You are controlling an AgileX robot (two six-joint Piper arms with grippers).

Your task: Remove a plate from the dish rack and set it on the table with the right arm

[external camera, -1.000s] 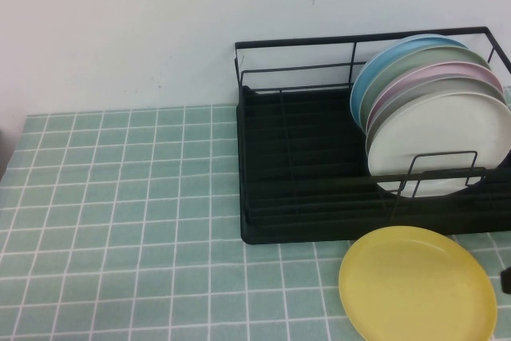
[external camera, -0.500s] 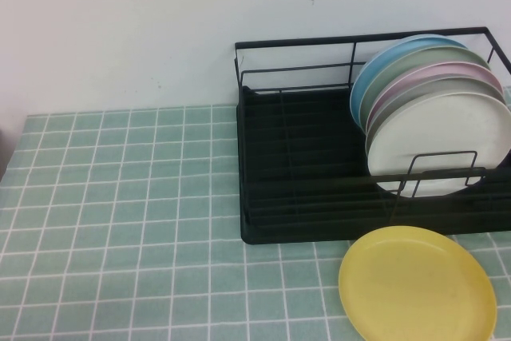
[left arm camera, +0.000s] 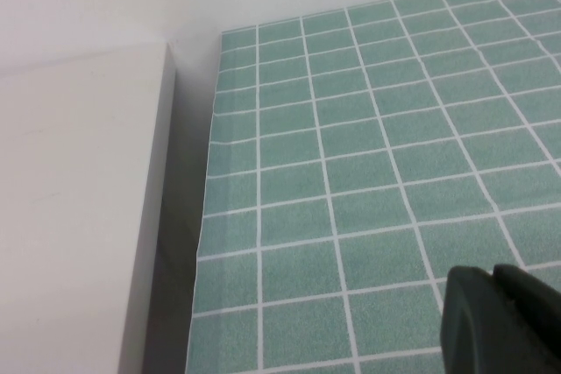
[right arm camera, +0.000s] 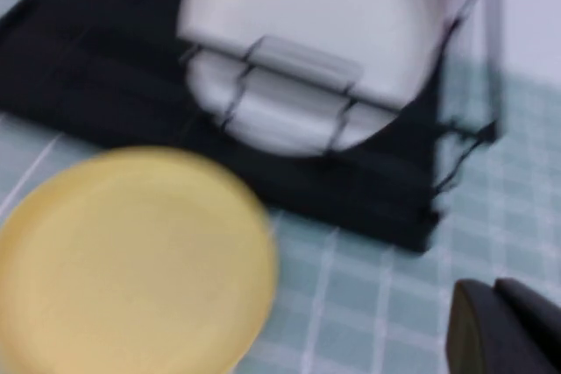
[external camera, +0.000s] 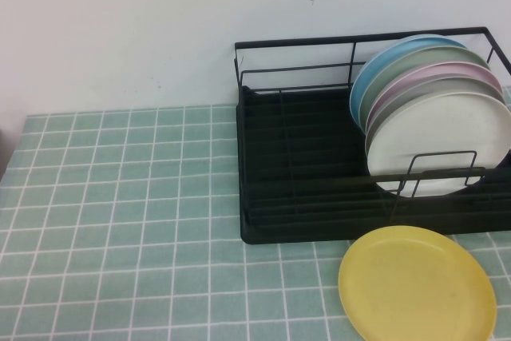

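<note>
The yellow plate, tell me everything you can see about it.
The yellow plate is round, plain, matte and plastic-looking, with a shallow raised rim. It lies flat, face up and empty on the green tiled table, just in front of the black dish rack, apart from it. Nothing touches it; neither gripper holds it. Its near edge runs out of the high view.

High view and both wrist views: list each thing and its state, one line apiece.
yellow plate: flat on the table, outside the rack, not held.
dish rack: on the table, plates at its right end.
white plate: on edge, frontmost in rack.
table: bears rack and yellow plate.
left hand: over bare tiles, holding nothing.
right hand: near the yellow plate, apart from it.
</note>
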